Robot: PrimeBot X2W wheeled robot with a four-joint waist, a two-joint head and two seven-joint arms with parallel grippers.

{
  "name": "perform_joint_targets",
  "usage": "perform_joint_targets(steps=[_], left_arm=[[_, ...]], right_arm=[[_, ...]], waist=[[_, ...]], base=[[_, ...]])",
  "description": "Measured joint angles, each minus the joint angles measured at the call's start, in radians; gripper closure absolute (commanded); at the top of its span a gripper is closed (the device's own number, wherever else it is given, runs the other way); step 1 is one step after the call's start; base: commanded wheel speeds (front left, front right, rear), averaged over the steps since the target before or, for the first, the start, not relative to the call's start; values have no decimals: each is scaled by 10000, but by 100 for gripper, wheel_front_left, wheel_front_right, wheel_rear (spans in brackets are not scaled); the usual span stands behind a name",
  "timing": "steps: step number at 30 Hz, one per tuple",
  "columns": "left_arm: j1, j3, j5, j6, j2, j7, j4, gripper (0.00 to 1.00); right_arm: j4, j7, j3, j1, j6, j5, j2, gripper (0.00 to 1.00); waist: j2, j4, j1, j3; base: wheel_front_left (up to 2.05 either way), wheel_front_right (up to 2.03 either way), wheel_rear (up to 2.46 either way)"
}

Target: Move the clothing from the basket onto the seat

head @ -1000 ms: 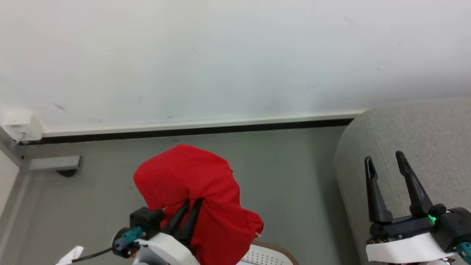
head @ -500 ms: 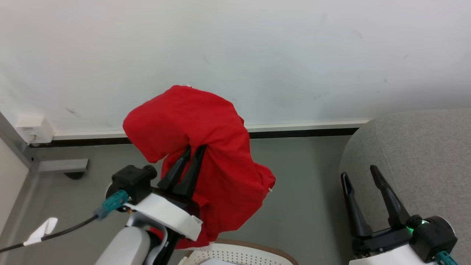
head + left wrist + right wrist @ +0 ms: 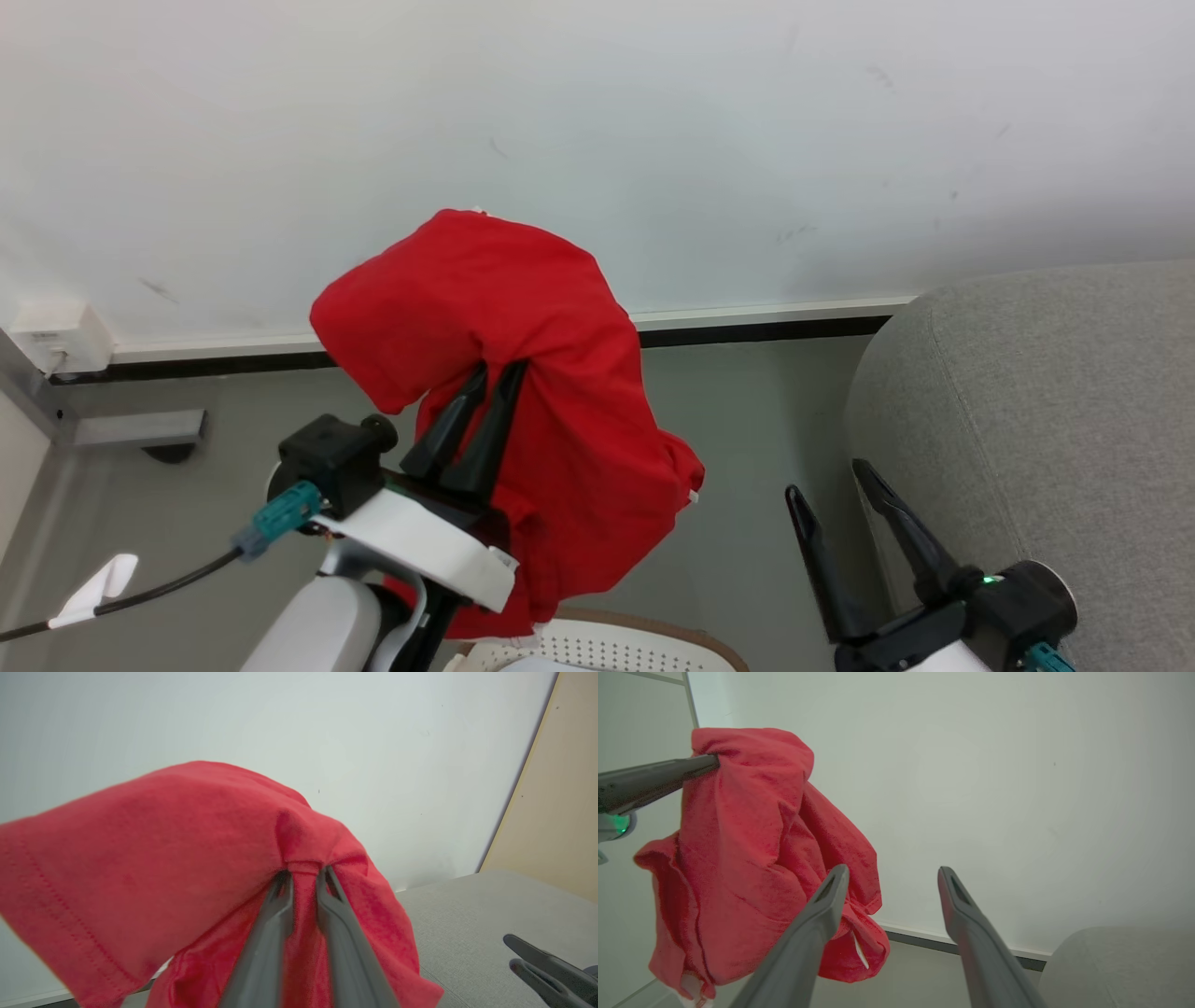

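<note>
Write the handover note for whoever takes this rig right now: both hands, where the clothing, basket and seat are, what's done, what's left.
Left hand: shut on the clothing, which hangs bunched from it in the air.
Right hand: open, holding nothing, at the left edge of the seat in the head view.
Basket: at the bottom of the head view, under the clothing's lower end. Whether the fabric is fully clear of it cannot be told.
Done: clothing gripped and raised from the basket.
Left: carry it to the right over the seat, lower it and release.
</note>
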Motion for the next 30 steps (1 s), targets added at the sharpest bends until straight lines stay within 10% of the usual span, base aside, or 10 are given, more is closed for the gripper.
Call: perform_joint_targets(steps=[30], left_arm=[[-152,-2894,-205,-754,-867,525,412,100]], right_arm=[[4326,79,4019,-3229,-2,1950,-374,0]], waist=[[0,2610,0,-867]], base=[[0,0,0]])
